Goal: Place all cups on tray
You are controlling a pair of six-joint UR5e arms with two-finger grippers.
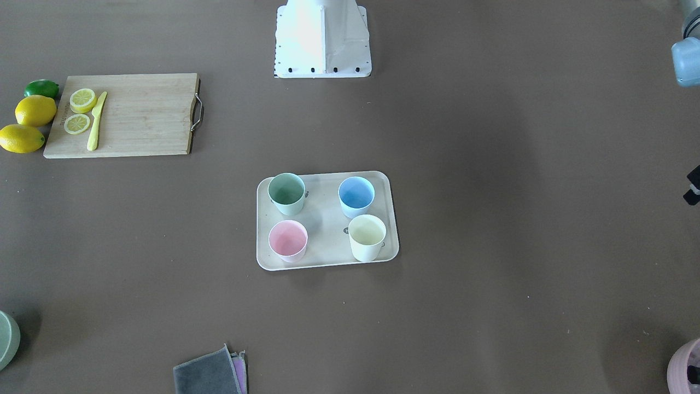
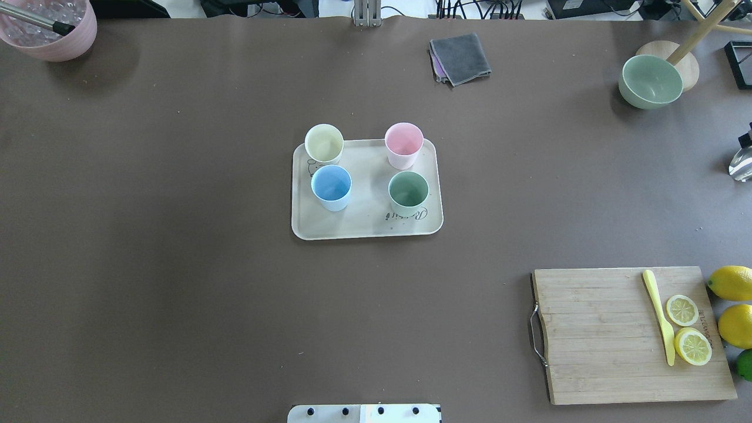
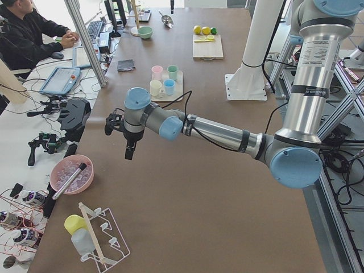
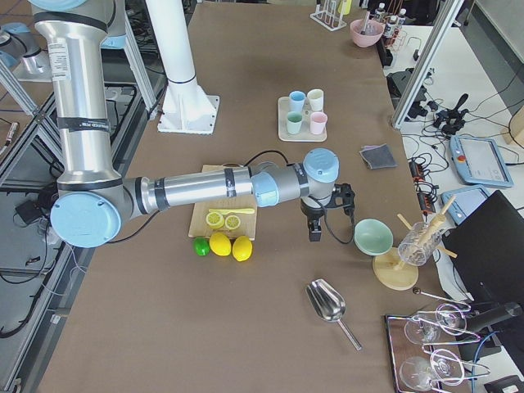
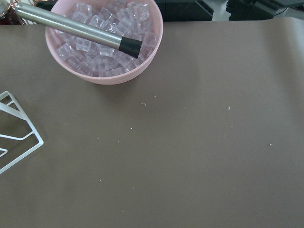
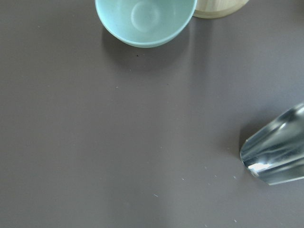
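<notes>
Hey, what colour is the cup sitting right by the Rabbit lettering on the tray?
Pastel green. That cup shows best in the overhead exterior view.

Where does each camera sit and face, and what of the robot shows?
Front-facing: across the table, looking down at tray; base at top.
Overhead: behind robot, looking forward at same tray; base at bottom.
Exterior left: table's end; left arm near.
Exterior right: opposite end; right arm near.
Left wrist: down at pink ice bowl; no body.
Right wrist: down at green bowl; no body.

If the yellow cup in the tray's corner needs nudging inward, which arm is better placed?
Left, probably. The pale cream-yellow tapered cup stands in the flat cream tray's corner on the robot's left side, where its left arm reaches.
</notes>
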